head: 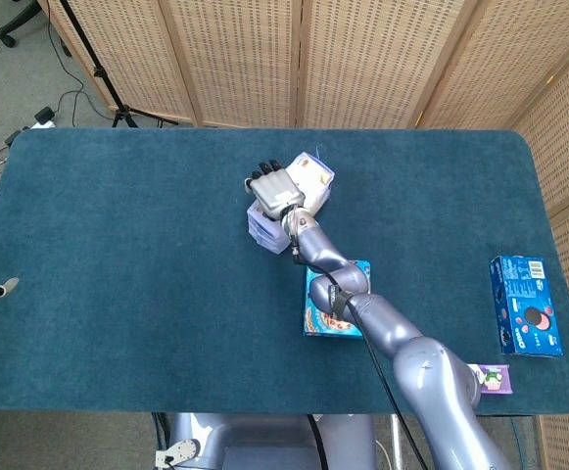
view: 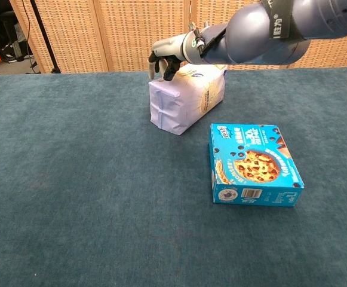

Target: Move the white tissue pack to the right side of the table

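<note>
The white tissue pack [head: 315,181] [view: 188,98] lies on its side on the blue table [head: 118,245], a little behind the middle. My right hand [head: 274,190] [view: 168,55] is over the pack's left end, fingers spread and bent down over its upper far edge. The pack still rests flat on the cloth. The frames do not show whether the fingers touch it. My right arm reaches in from the lower right, over the cookie box. My left hand shows at the left edge of the head view.
A blue cookie box [head: 316,316] [view: 254,164] lies just in front and to the right of the pack. A second blue box [head: 525,304] sits at the table's right edge, a purple pack [head: 492,377] near the front right. Wicker screens stand behind.
</note>
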Motion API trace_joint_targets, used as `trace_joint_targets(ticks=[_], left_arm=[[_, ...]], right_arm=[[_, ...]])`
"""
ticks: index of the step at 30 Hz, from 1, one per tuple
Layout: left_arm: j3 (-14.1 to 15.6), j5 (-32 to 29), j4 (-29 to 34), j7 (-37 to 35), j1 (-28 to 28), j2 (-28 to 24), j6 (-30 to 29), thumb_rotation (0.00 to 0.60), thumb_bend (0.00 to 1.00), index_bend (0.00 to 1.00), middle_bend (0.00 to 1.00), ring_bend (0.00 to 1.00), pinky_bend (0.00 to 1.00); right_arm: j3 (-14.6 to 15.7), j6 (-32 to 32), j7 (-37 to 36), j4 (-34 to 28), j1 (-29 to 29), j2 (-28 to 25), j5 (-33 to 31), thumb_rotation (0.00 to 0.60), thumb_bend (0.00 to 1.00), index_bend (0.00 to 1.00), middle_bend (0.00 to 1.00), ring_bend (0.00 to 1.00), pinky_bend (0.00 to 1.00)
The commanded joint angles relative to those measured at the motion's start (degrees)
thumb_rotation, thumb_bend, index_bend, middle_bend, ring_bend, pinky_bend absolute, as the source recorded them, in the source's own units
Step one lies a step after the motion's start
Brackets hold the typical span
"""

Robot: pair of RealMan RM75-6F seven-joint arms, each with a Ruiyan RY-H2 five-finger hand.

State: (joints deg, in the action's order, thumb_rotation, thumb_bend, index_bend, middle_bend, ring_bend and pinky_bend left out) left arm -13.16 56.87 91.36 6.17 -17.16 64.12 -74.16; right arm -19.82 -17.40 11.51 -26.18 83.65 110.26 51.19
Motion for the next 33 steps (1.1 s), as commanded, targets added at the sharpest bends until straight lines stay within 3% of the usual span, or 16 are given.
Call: trace_joint_targets(ticks=[1,12,33], left_arm=[[0.0,0.0,0.0,0.3,-0.1,0.2,0.0,0.6,0.0,0.0,0.0,0.0,0.0],[-0.3,0.4,0.4,0.6,0.2,0.2,-0.4,0.6,0.0,0.0,0.0,0.0,0.0],[0.3,2.5,1.2,2.8,-0.1,1.0,-0.7,0.6,0.0,0.0,0.0,0.0,0.0]], right_arm=[[0.6,1.2,-0.8,1.8,0.7,0.8,1.4,0.6,1.0,0.29,0.21,0.05,0.0],[2.3,5.8,-0.4,7.0,0.8,-0.1,3.0,0.6,1.0,0.46,0.39,0.21,0.12],[7.8,9.4,-1.2,1.0,-8.2,-12.3,2.1,0.6,1.0,0.49,0.42,0.24,0.15]])
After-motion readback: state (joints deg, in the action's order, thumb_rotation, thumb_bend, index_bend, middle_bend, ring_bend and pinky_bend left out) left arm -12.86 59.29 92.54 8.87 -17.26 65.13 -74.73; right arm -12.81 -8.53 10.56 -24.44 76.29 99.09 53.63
